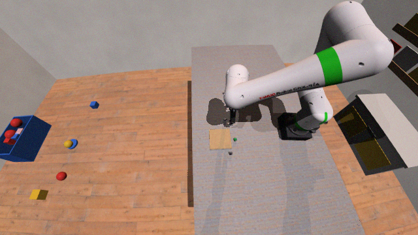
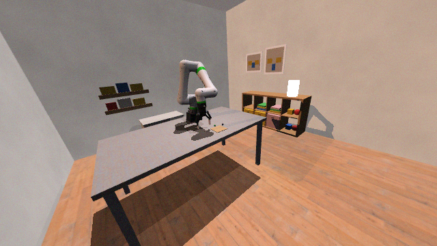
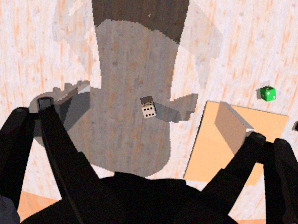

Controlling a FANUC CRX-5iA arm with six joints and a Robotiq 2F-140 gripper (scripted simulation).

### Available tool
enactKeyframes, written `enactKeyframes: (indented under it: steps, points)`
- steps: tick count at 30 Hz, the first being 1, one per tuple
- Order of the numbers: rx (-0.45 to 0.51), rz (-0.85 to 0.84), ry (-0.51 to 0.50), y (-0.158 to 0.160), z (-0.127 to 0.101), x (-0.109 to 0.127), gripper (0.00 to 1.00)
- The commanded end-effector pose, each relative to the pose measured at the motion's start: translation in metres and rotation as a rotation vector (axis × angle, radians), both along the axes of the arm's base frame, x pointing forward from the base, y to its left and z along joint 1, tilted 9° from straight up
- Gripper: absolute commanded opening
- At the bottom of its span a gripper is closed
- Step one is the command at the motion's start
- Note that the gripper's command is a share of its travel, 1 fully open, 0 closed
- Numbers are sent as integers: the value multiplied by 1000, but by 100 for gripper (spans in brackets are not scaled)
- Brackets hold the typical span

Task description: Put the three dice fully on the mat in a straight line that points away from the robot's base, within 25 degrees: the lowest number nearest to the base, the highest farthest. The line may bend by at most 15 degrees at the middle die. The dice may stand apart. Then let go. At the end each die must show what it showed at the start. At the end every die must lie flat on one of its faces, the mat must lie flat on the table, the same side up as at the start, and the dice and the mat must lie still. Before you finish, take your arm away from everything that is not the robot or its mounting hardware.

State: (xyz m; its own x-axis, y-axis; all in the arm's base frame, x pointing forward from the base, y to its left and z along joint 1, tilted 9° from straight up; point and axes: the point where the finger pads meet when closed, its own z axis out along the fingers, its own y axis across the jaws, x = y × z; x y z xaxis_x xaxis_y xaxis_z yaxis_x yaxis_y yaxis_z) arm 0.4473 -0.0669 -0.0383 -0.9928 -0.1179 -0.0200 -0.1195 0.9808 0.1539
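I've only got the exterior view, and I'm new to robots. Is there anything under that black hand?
Observer: Yes. The wrist view shows a pale die between the spread fingers of the hand, which isn't gripping it.
Visitor: Can you read a number on it?
Observer: Six dots, on the pale face turned to the wrist camera.
Visitor: And is the green die on the mat?
Observer: No, the wrist view shows bare table between them.
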Motion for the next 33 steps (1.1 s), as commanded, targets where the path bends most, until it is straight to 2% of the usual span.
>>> enactKeyframes:
  steps: [1, 21, 26, 31, 33]
  points:
    - [0, 0, 0, 0, 0, 0, 100]
    - [0, 0, 0, 2, 1, -1, 100]
    - [0, 0, 0, 21, 3, -9, 100]
    - [0, 0, 0, 57, 9, -24, 100]
    - [0, 0, 0, 57, 9, -24, 100]
